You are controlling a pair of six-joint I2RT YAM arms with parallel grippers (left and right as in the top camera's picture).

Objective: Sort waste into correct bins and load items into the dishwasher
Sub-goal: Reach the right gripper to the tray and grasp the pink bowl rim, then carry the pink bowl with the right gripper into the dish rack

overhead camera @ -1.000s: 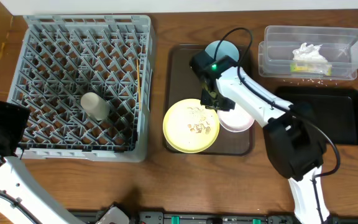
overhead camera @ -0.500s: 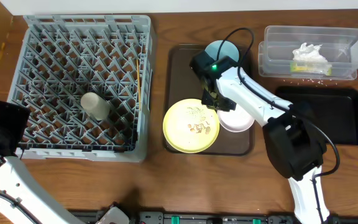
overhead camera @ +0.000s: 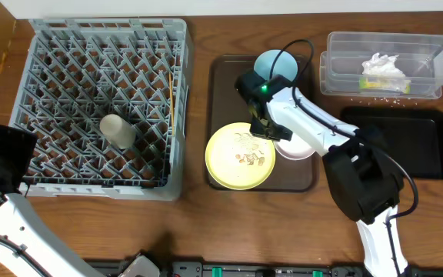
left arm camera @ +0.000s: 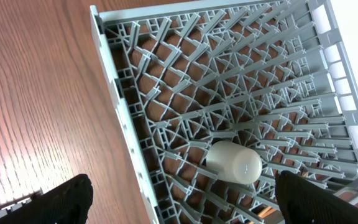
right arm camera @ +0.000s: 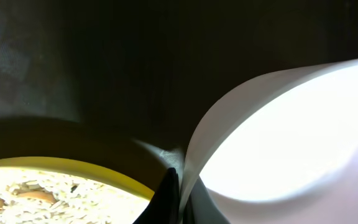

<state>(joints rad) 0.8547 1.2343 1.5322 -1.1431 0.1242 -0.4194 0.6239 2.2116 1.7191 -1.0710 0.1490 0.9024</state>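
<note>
My right gripper [overhead camera: 271, 132] is shut on the rim of the small white bowl [overhead camera: 298, 146] on the dark brown tray; in the right wrist view the fingertips [right arm camera: 173, 196] pinch that rim [right arm camera: 278, 137]. The pale yellow plate [overhead camera: 241, 156] with rice-like crumbs [overhead camera: 246, 154] lies just to the left and also shows in the right wrist view [right arm camera: 73, 169]. The light blue bowl [overhead camera: 275, 64] sits behind. The grey rack [overhead camera: 52, 46] holds the pale cup [overhead camera: 117, 131] and chopsticks [overhead camera: 177, 100]. My left gripper [left arm camera: 185, 205] is open over the rack's front left corner, away from the cup [left arm camera: 234, 163].
The clear tub [overhead camera: 437, 46] at the back right holds the white napkin [overhead camera: 381, 68] and the wrapper [overhead camera: 383, 86]. The flat black tray [overhead camera: 414, 142] lies in front of it. The dark brown serving tray [overhead camera: 221, 92] bears the plate and bowls.
My right gripper has shifted slightly right and toward the front with the white bowl's rim. The yellow plate has slid a little to the right. The left arm has not moved.
</note>
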